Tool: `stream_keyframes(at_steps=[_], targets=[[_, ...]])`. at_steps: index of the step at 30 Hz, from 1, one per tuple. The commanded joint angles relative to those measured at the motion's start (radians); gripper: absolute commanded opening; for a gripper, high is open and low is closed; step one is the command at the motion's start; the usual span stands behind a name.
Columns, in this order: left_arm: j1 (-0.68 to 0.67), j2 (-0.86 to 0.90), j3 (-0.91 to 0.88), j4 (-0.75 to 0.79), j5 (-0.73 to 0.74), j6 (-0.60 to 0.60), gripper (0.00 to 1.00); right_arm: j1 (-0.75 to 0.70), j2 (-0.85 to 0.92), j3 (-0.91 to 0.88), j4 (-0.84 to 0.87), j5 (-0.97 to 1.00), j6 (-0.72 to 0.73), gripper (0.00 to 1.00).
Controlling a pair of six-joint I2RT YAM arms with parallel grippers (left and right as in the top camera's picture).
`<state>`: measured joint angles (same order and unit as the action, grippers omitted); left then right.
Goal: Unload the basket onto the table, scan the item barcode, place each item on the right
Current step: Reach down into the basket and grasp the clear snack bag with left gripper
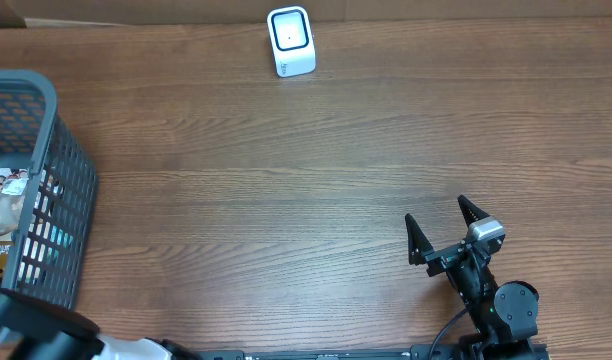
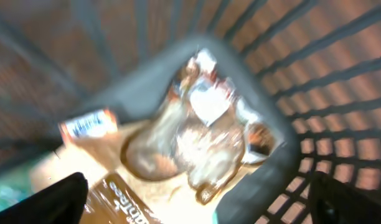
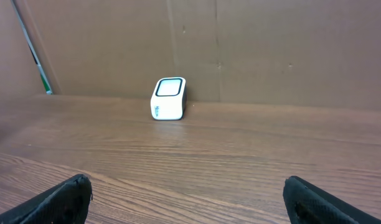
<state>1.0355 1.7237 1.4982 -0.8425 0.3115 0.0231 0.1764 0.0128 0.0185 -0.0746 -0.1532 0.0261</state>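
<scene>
- Currently inside the grey mesh basket [image 1: 48,98] at the left edge of the wooden surface [image 1: 286,200]: left fingers [image 2: 63,199], spread wide with nothing gripped between them. Wrist view blurred.
- Below those fingers, in the basket: clear-wrapped packet [image 2: 203,137] with a white label, next to a brown packet [image 2: 125,208] with white lettering. No barcode legible.
- Right fingers [image 1: 417,240] at the front right of the surface, spread wide and empty, tips towards the far edge.
- White barcode scanner [image 1: 291,41] standing at the far edge near centre, dark window facing the right arm. Well apart from the basket and from both sets of fingers.
</scene>
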Motion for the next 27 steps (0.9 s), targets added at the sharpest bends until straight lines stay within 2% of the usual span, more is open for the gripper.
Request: stream_keyframes(at_steps=[1,5,9,14,19,23,24,27], targets=[[-0.008,0.084,0.000,-0.042,-0.065,-0.110,1.00,-0.004,-0.010,-0.010,0.005,-0.001,0.000,1.00],[-0.009,0.143,-0.014,-0.069,-0.182,-0.184,1.00,-0.004,-0.010,-0.010,0.005,-0.001,0.000,1.00],[-0.009,0.166,-0.028,-0.035,-0.241,-0.188,1.00,-0.004,-0.010,-0.010,0.005,-0.001,0.000,1.00],[-0.010,0.170,-0.074,0.063,-0.261,-0.186,1.00,-0.004,-0.010,-0.010,0.005,-0.001,0.001,1.00],[-0.038,0.175,-0.166,0.206,-0.259,-0.113,1.00,-0.004,-0.010,-0.010,0.005,-0.001,0.001,1.00],[-0.069,0.186,-0.216,0.262,-0.259,-0.108,1.00,-0.004,-0.010,-0.010,0.005,-0.001,0.001,1.00],[-0.075,0.186,-0.221,0.269,-0.260,-0.108,0.99,-0.004,-0.010,-0.010,0.005,-0.001,0.001,1.00],[-0.087,0.186,-0.222,0.285,-0.260,-0.105,0.88,-0.004,-0.010,-0.010,0.005,-0.001,0.001,1.00]])
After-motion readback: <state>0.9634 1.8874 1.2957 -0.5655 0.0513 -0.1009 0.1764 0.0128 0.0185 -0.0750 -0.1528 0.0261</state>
